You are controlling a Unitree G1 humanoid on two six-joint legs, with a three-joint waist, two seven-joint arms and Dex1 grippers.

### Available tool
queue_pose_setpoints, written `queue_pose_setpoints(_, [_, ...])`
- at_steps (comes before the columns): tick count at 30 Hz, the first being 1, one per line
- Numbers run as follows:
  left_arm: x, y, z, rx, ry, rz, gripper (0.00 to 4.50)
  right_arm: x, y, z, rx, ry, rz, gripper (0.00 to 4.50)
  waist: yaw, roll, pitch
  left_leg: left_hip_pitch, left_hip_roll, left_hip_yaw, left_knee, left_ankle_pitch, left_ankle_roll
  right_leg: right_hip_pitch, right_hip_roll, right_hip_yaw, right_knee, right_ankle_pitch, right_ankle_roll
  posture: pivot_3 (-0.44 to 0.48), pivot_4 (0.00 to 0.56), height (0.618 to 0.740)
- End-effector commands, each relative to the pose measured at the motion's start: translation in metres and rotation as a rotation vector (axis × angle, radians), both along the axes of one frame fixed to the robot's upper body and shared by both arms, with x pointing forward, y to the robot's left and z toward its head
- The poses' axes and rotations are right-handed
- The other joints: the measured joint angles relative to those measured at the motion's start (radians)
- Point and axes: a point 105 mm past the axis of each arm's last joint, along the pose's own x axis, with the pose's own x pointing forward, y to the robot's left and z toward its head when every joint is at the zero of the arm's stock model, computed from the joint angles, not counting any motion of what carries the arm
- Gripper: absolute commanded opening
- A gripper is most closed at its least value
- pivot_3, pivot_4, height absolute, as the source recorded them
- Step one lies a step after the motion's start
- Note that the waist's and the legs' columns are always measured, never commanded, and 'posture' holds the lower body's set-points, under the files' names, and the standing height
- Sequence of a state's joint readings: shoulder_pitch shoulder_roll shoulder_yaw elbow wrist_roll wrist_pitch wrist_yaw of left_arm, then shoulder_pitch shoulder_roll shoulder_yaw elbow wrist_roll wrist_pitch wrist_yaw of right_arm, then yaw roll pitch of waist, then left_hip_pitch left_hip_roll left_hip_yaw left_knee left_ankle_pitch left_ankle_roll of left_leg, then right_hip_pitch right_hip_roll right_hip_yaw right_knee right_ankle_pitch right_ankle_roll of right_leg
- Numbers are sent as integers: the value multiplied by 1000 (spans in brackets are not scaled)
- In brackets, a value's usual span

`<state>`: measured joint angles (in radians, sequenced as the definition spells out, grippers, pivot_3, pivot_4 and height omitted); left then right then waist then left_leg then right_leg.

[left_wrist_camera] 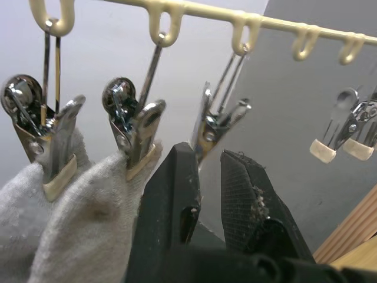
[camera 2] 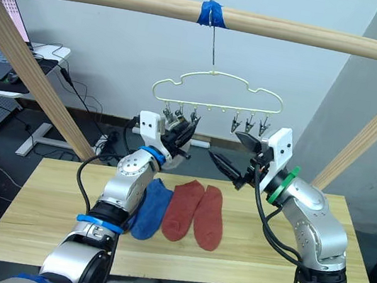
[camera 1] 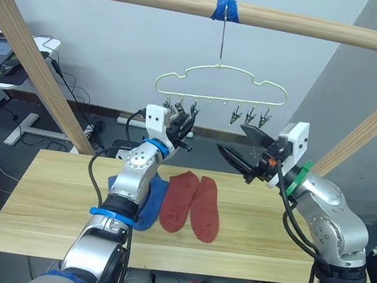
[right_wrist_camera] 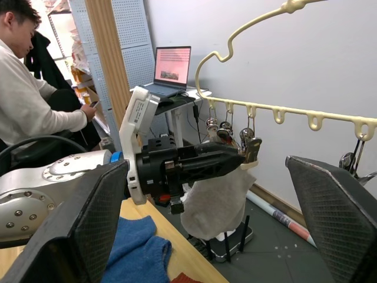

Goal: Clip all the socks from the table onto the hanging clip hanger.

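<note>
A: Where are the socks?

B: Two grey socks [left_wrist_camera: 70, 200] already hang in the clip hanger [camera 1: 220, 83]'s leftmost clips. Below the hanger, on the table [camera 1: 51, 195], lie blue socks [camera 1: 153, 200] and, touching them, two red socks [camera 1: 193, 205].

A: Handling?

B: Prob. light, limp knit; will droop. Best pinched at the cuff edge so it feeds into a clip.

A: Grippers?

B: Left gripper [left_wrist_camera: 206, 194] sits at the hanger's third clip [left_wrist_camera: 219, 118], fingers nearly together, nothing held. Right gripper [camera 1: 243, 149], just right of it below the hanger, is spread wide, empty.
</note>
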<state>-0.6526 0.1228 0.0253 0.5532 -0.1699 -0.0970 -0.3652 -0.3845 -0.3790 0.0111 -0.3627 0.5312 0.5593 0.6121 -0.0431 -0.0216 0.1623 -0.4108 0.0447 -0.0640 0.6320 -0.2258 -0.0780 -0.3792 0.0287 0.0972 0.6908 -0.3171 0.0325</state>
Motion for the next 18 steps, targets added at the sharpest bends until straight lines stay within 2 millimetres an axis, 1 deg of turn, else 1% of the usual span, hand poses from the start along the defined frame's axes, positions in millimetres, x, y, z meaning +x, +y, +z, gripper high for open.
queue_pose_setpoints(1, [3, -5, 16, 2, -61, -6, 943, -6, 3, 18, 22, -69, 18, 4500, -2, 0, 0, 0, 0, 0, 0, 0, 0, 0, 0, 0, 0, 0, 0, -64, 142, 740])
queue_pose_setpoints(5, [5, -8, 19, -1, -74, -9, 943, -6, 4, 19, 24, -72, 19, 4500, -6, 0, 0, 0, 0, 0, 0, 0, 0, 0, 0, 0, 0, 0, 0, -71, 138, 740])
queue_pose_setpoints(8, [6, -8, 21, -5, -82, -4, 1479, -5, 4, 18, 24, -71, 15, 4500, -10, 0, 0, 0, 0, 0, 0, 0, 0, 0, 0, 0, 0, 0, 0, -71, 138, 740])
queue_pose_setpoints(14, [9, -8, 24, -4, -86, 0, 3224, -7, 6, 18, 27, -70, 22, 4500, -15, 0, 0, 0, 0, 0, 0, 0, 0, 0, 0, 0, 1, 0, 0, -70, 136, 740])
queue_pose_setpoints(18, [6, -8, 22, -6, -84, -6, 3224, -6, 6, 19, 25, -71, 23, 4500, -15, 0, 0, 0, 0, 0, 0, 0, 0, 0, 0, 0, 1, 0, 0, -68, 135, 740])
